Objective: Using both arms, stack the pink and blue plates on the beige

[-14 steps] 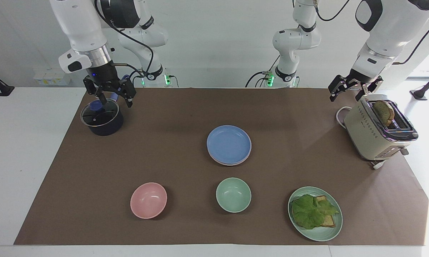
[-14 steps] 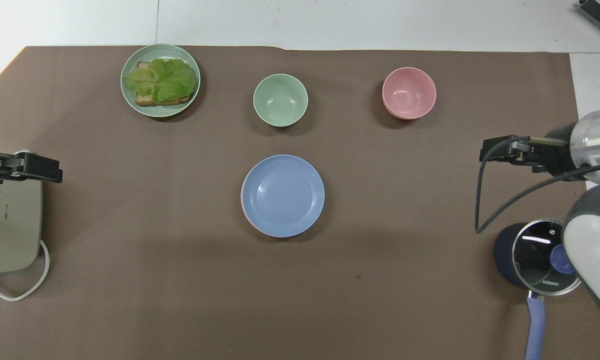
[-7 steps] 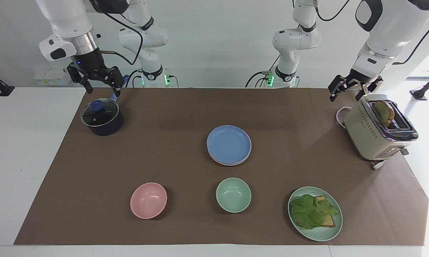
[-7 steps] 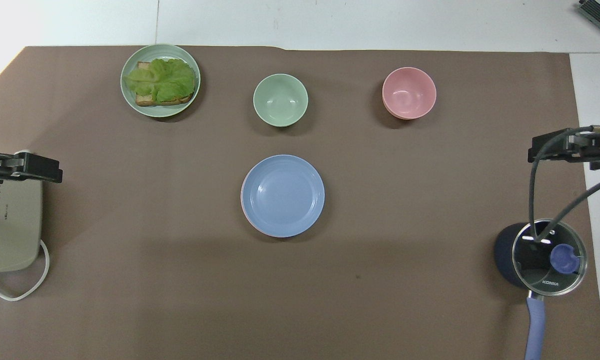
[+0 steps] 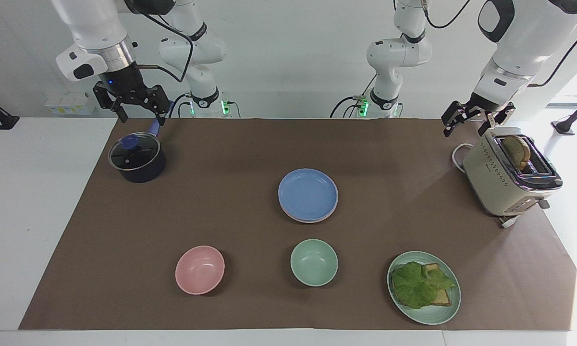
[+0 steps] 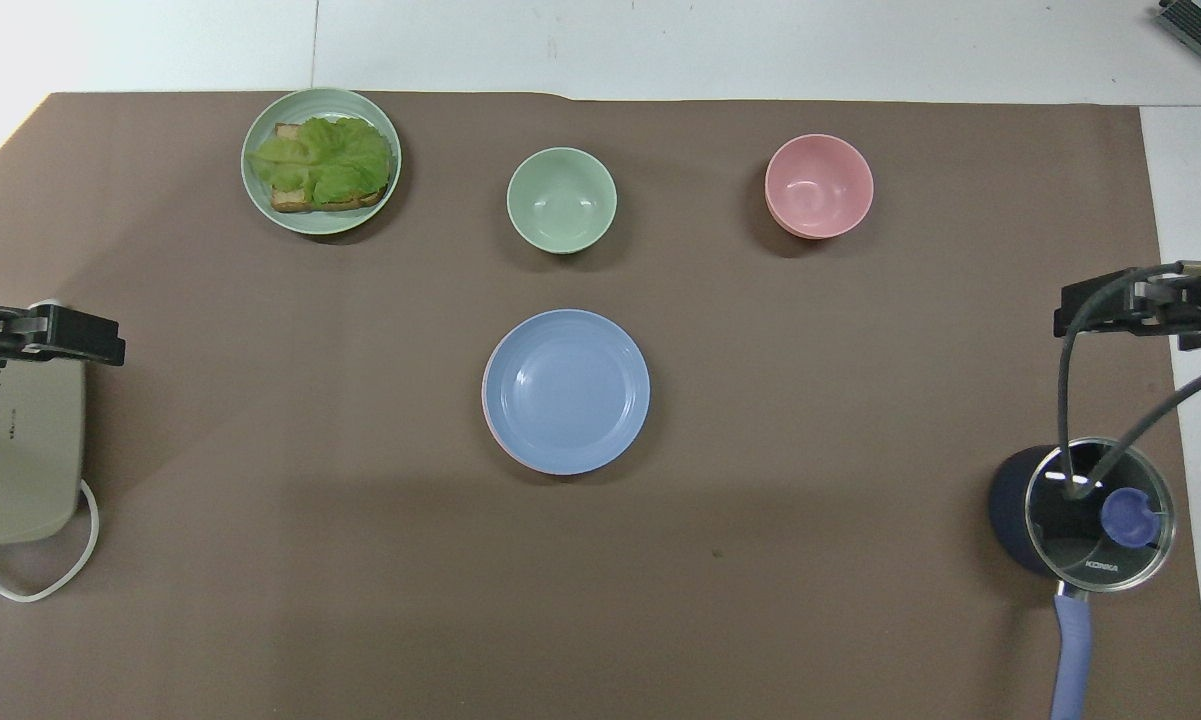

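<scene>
The blue plate (image 5: 308, 193) is seen on top of the stack in the middle of the mat, a pink plate (image 5: 301, 217) edge just showing under it. The beige plate cannot be seen. The stack looks done, so it should be left untouched. The left gripper (image 5: 469, 121) is held apart over the toaster (image 5: 507, 175), and the right gripper (image 5: 140, 106) apart over the pot (image 5: 137, 158).

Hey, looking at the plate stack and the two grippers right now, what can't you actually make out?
- Beige plate: not visible in either view; the blue plate covers the stack.
- Pink plate: only a thin rim sliver shows under the blue plate.
- Left gripper: overhead, most of the jaw shows, the arm behind it cut off by the frame edge.
- Right gripper: overhead, the frame edge cuts it, cables crossing.
</scene>
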Available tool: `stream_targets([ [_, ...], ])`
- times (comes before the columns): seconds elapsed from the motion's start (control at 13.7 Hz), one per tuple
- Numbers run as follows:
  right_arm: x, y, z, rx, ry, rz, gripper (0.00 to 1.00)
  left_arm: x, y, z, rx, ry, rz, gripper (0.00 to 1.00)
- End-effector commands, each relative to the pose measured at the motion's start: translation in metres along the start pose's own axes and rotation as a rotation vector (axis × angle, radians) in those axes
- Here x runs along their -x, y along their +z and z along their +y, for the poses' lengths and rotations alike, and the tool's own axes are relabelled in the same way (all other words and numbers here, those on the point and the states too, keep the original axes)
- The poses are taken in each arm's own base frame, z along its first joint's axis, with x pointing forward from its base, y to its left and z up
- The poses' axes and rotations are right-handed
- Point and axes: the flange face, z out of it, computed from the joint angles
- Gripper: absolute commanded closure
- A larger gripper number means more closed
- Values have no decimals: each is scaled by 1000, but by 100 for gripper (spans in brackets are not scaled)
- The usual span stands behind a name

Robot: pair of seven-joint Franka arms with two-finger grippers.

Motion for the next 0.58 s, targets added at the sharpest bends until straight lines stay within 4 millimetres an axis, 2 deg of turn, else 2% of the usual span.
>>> stream_targets([
  [0.0, 12, 2, 3, -17, -27, -12, 0, 3, -3, -2, -10, 6, -4, 0],
  [0.51, 13, 4, 4, -18, -25, -7, 0, 3, -3, -2, -12, 6, -4, 0],
])
